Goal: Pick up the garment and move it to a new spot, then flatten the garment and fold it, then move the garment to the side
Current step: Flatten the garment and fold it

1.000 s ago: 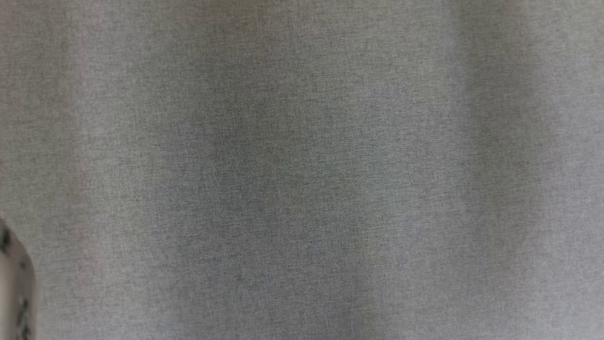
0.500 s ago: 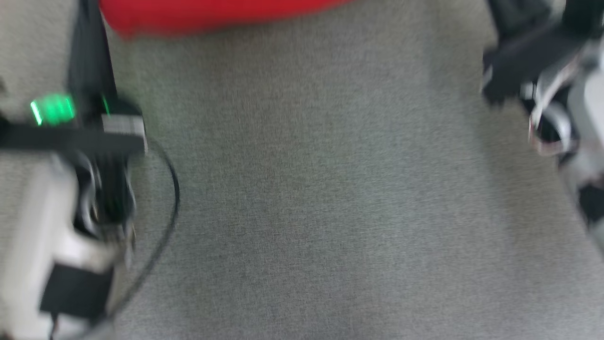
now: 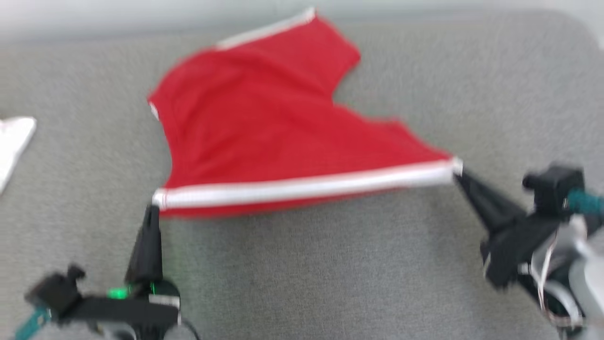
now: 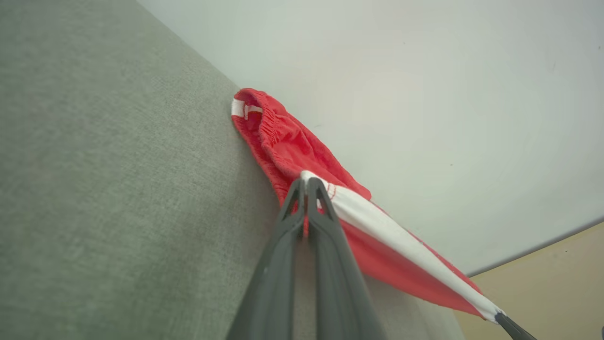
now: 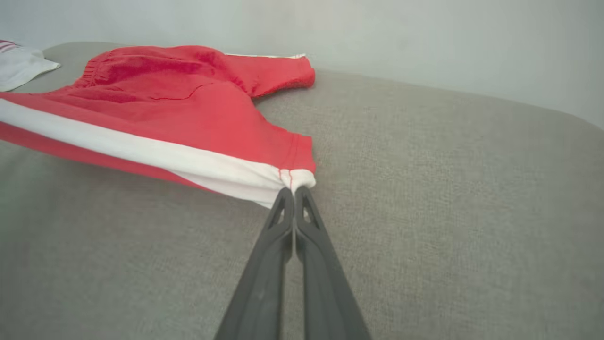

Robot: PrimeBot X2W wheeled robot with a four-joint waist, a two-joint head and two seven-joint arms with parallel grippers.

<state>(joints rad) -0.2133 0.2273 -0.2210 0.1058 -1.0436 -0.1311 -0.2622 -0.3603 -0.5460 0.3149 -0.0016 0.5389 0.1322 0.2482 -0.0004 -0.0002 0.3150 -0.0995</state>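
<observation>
The garment (image 3: 264, 123) is a pair of red shorts with a white side stripe, spread over the grey surface (image 3: 330, 274). Its white-striped edge is stretched taut between both grippers. My left gripper (image 3: 153, 208) is shut on the stripe's left corner, seen close in the left wrist view as the garment (image 4: 292, 156) pinched by the left gripper (image 4: 306, 182). My right gripper (image 3: 457, 174) is shut on the stripe's right corner, where the garment (image 5: 188, 108) meets the right gripper (image 5: 293, 190). The near edge looks slightly lifted off the surface.
A white cloth (image 3: 12, 141) lies at the left edge, also visible as the white cloth (image 5: 19, 66) in the right wrist view. A pale wall (image 5: 424, 42) rises behind the grey surface. Grey surface stretches toward me in front of the shorts.
The head camera has swung upward, from bare grey surface to the shorts and both grippers. The garment itself has moved down and across with both grippers.
</observation>
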